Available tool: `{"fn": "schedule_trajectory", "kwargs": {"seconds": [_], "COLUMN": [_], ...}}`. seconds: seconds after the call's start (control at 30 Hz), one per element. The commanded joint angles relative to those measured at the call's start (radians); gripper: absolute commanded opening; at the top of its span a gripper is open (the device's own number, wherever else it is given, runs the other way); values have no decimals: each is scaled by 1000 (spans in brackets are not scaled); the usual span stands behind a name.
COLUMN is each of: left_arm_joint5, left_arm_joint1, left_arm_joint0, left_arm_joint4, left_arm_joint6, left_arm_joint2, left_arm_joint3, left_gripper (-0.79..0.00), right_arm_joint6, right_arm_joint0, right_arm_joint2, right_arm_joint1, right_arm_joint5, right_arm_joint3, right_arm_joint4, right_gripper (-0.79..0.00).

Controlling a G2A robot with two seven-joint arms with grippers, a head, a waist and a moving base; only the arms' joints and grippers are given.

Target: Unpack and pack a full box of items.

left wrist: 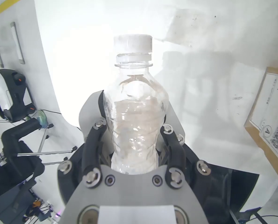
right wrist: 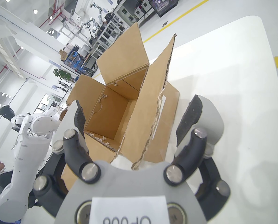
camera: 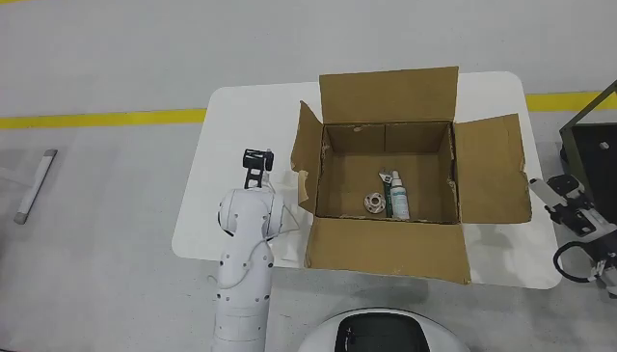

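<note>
Box flaps (right wrist: 153,89) stand before the wide-open right fingers (right wrist: 190,115); left fingers (left wrist: 92,141) clamp a bottle (left wrist: 136,122).

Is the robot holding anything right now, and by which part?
The left gripper holds a clear bottle by its body, below the neck. The right gripper is open and empty.

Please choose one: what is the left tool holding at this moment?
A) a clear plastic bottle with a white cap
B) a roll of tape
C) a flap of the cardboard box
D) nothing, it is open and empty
A: in the left wrist view the left tool is shut on a clear plastic bottle, and its fingers press both sides of the body below the white cap.
</note>
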State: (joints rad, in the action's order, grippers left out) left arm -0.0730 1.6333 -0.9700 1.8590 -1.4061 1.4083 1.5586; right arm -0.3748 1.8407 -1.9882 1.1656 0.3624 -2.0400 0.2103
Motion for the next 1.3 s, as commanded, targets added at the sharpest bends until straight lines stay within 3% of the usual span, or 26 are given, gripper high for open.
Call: {"fn": "schedule_trajectory", "kwargs": {"seconds": [0.0, 0.13, 0.5, 0.6, 0.63, 0.67, 0.83, 0.93, 0.97, 1.0, 1.03, 1.07, 1.27], "left_arm_joint5": [-12, -49, 2, 20, 24, 28, 31, 28, 31, 34, 39, 42, 54], "left_arm_joint1": [-1, -4, -4, -4, -4, -4, -3, -4, -4, -4, -4, -4, -5], "left_arm_joint0": [-2, -21, -24, -15, -12, -8, 10, 16, 17, 18, 19, 21, 25], "left_arm_joint4": [3, 15, -1, -6, -6, -10, -44, -33, -33, -35, -40, -43, -49], "left_arm_joint6": [3, 11, 35, 38, 37, 31, 8, 9, 9, 7, 7, 5, 4], "left_arm_joint2": [-5, -18, -22, -20, -20, -19, -15, -21, -21, -21, -20, -20, -22], "left_arm_joint3": [-13, -54, -136, -161, -169, -177, -189, -184, -182, -180, -177, -176, -168], "left_gripper": [-785, -785, -785, -588, -366, 0, 0, 0, 0, 0, 0, 0, 0], "right_arm_joint6": [-2, -4, -12, -18, -22, -24, -47, -92, -103, -115, -127, -136, -203], "right_arm_joint0": [-2, -11, -32, -40, -43, -46, -71, -99, -113, -128, -144, -161, -283], "right_arm_joint2": [2, 10, 10, 9, 9, 9, 19, 36, 53, 68, 84, 105, 267], "right_arm_joint1": [0, 0, -2, -3, -4, -4, -8, -14, -16, -18, -19, -21, -27], "right_arm_joint5": [-1, -4, -11, -12, -8, -6, 0, -14, -8, -4, 2, 4, -34], "right_arm_joint3": [2, 6, 10, 4, 0, -1, -23, -71, -84, -90, -96, -101, -87], "right_arm_joint4": [1, 4, 0, -8, -7, -6, 7, 115, 129, 150, 177, 197, 380], "right_gripper": [0, 0, 0, 0, 0, 0, 0, 0, -268, -437, -668, -785, -785]}}
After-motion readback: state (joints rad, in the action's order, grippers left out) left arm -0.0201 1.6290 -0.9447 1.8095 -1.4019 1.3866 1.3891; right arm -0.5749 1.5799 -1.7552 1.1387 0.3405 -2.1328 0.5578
